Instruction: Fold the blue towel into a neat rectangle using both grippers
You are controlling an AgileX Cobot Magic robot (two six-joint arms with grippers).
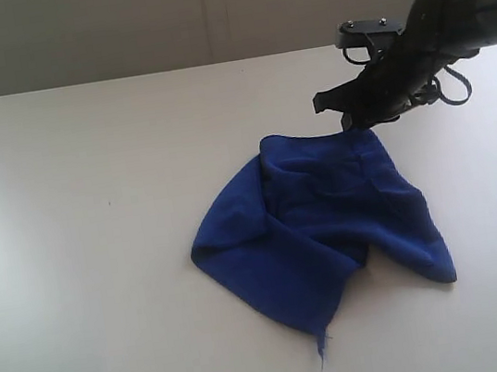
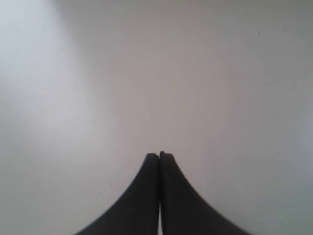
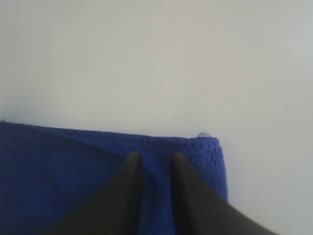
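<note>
The blue towel (image 1: 319,222) lies in a crumpled heap on the white desk (image 1: 83,267), a bit to the right of the middle. A thin thread (image 1: 321,348) hangs off its near corner. The right tool (image 3: 154,156) is at the towel's far edge. Its two fingers are a little apart, and blue cloth shows between them. The left tool (image 2: 159,154) is closed tight over the desk and holds nothing.

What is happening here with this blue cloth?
The right gripper is at the far edge of the blue towel, near a corner, with its jaws parted over the cloth. The towel lies crumpled on the white table, not yet a neat rectangle. The left gripper is shut above bare table.
</note>
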